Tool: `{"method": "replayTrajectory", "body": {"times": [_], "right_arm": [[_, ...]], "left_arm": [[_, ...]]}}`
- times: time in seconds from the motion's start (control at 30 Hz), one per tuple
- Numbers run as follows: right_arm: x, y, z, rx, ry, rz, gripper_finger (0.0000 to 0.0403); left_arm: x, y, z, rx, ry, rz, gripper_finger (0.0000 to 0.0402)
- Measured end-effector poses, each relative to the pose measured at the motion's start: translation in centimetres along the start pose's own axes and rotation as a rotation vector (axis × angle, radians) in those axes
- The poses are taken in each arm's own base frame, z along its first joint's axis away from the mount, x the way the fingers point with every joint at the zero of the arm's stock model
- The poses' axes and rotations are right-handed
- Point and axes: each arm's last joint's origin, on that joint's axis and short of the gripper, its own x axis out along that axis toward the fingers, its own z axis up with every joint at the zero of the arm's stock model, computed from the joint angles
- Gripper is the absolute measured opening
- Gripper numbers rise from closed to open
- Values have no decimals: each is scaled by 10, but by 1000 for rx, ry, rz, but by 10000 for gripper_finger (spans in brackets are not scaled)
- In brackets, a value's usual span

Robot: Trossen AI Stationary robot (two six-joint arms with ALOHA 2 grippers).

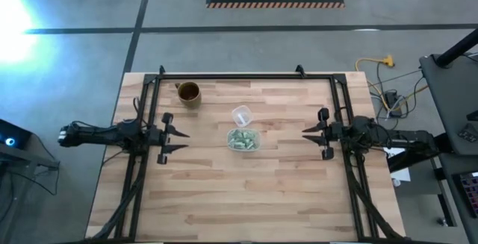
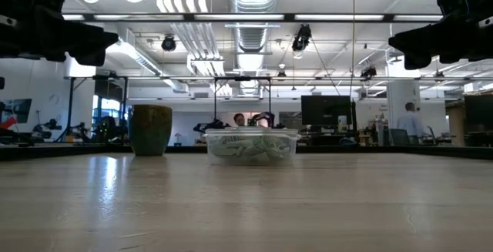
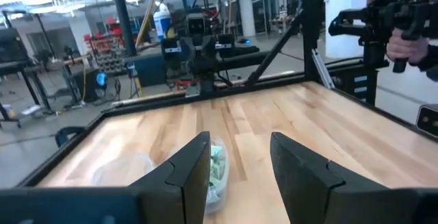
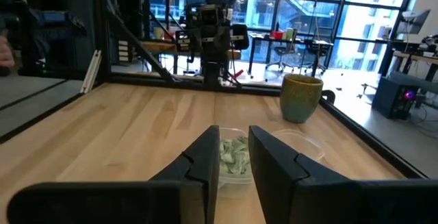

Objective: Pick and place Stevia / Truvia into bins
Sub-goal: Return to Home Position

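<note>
The clear, rounded plastic container (image 1: 256, 133) lies with its long axis running from arm to arm. It holds a jumbled heap of pale green paper packets (image 1: 243, 140), and which way any single packet points is unreadable. The left gripper (image 1: 185, 141) hangs well to the container's left, fingers part open and empty. The right gripper (image 1: 305, 138) hangs well to its right, fingers parted more narrowly and empty.

The left arm (image 1: 104, 133) is reaching in level from centre left, the right arm (image 1: 388, 135) from centre right, facing each other. The left gripper (image 1: 181, 141) and right gripper (image 1: 306, 136) are both holding their fingers apart, empty.
</note>
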Motion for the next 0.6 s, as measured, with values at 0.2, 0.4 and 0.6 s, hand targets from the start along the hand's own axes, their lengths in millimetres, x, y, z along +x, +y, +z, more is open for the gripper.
{"method": "replayTrajectory", "body": {"times": [0.2, 0.4, 0.6], "right_arm": [[0, 0, 0, 9, 0, 0, 68], [0, 0, 0, 10, 0, 0, 68], [0, 0, 0, 23, 0, 0, 68]], "left_arm": [[0, 0, -1, -22, 8, 6, 137], [2, 0, -3, -12, 33, 5, 137], [3, 0, -4, -15, 47, 8, 137]]}}
